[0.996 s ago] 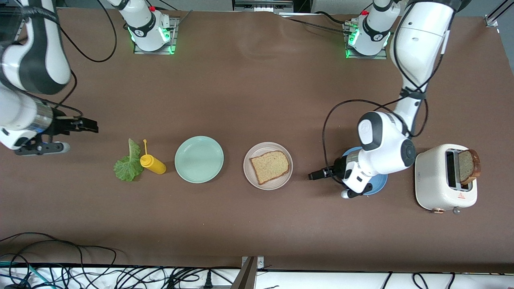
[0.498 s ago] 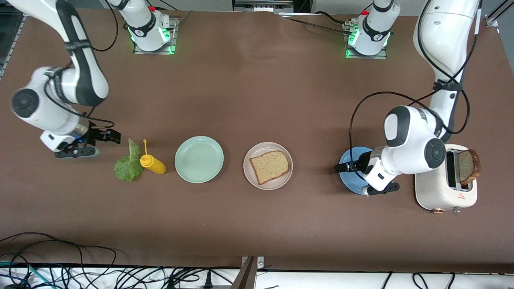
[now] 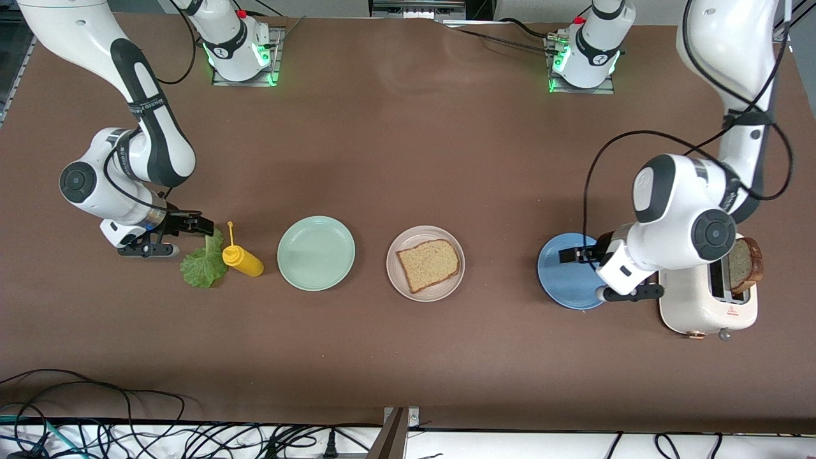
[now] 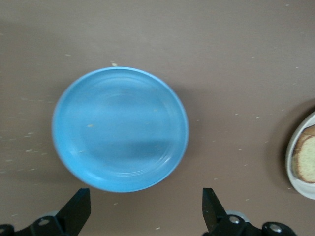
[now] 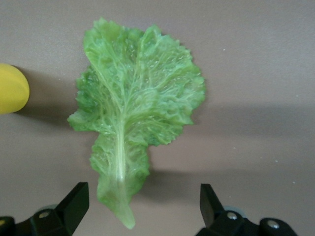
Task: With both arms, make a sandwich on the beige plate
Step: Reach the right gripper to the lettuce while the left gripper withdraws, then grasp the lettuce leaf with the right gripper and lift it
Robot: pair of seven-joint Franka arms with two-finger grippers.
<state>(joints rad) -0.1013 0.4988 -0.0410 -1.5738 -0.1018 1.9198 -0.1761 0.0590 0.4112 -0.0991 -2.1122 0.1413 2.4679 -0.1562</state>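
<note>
The beige plate (image 3: 404, 243) lies mid-table with one slice of brown bread (image 3: 428, 263) flat on it. A second slice (image 3: 743, 264) stands in the white toaster (image 3: 695, 296) at the left arm's end of the table. The green lettuce leaf (image 3: 203, 264) lies on the table at the right arm's end. My right gripper (image 3: 203, 224) is open just over the leaf's stem; in the right wrist view the leaf (image 5: 135, 113) tapers down between the spread fingers of this gripper (image 5: 142, 191). My left gripper (image 3: 567, 254) hangs open and empty over the blue plate (image 3: 564, 284).
A yellow squeeze bottle (image 3: 242, 260) lies right beside the lettuce, toward the mint-green plate (image 3: 316, 253). In the left wrist view the blue plate (image 4: 120, 129) fills the middle and the beige plate's rim (image 4: 290, 164) shows at the edge. Cables run along the table's near edge.
My right arm swung in from the table's end to the lettuce stem. My left arm drew away from the beige plate, across the blue plate toward the toaster. Both grippers stayed open.
</note>
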